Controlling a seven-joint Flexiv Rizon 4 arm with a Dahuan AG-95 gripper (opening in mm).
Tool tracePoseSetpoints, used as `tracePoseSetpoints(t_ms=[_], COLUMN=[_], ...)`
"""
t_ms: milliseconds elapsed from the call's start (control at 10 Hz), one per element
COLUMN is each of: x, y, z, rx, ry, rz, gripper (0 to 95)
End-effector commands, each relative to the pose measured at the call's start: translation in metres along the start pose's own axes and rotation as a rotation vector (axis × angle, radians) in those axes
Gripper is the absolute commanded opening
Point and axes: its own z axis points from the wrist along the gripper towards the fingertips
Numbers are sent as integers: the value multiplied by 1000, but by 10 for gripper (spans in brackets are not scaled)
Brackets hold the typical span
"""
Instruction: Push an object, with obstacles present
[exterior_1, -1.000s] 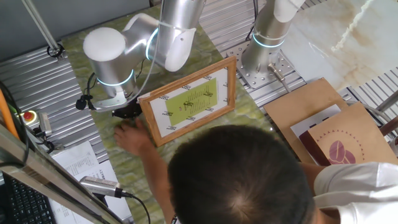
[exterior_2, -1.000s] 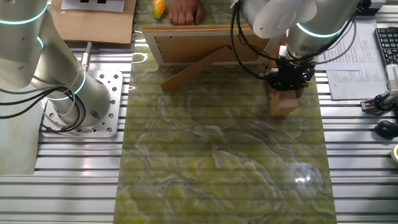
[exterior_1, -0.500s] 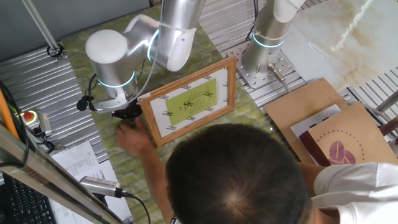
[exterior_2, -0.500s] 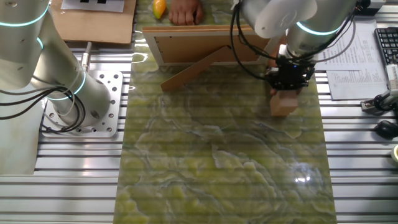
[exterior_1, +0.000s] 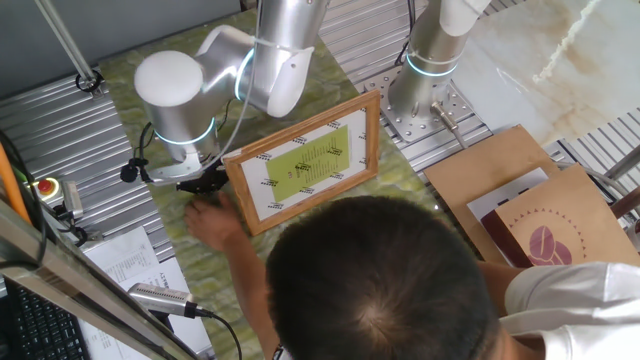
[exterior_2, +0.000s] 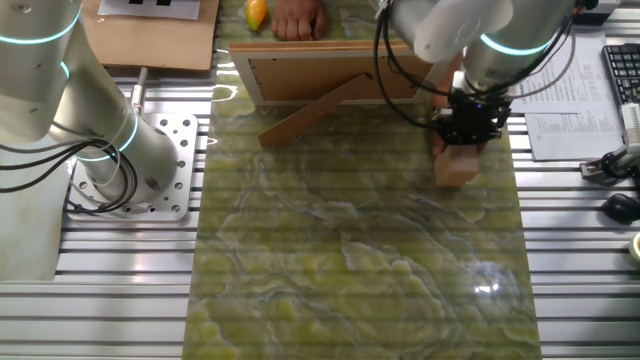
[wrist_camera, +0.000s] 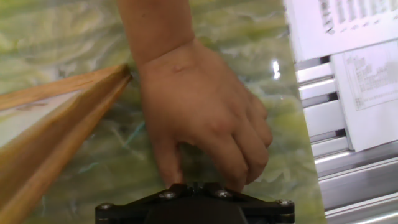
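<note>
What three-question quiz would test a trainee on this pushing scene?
1. True or false: the wooden block sits on the green mat right by the gripper, outside the picture frame.
2. What fills the middle of the hand view? A) a person's hand B) a keyboard C) a cardboard box
3. In the fixed view that shows the frame's back, which small thing lies just beside the hand?

Key: 1 true. 2 A. 3 the orange-yellow teardrop piece.
</note>
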Motion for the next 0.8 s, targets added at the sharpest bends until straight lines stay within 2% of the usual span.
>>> tracePoseSetpoints(t_ms=[100,400,800], x=[-1,6,16], y=[-2,-4,-9], z=[-2,0,4], rx=[-4,5,8], ry=[7,23,22], rz=[-5,-26,-42], gripper=[0,0,0])
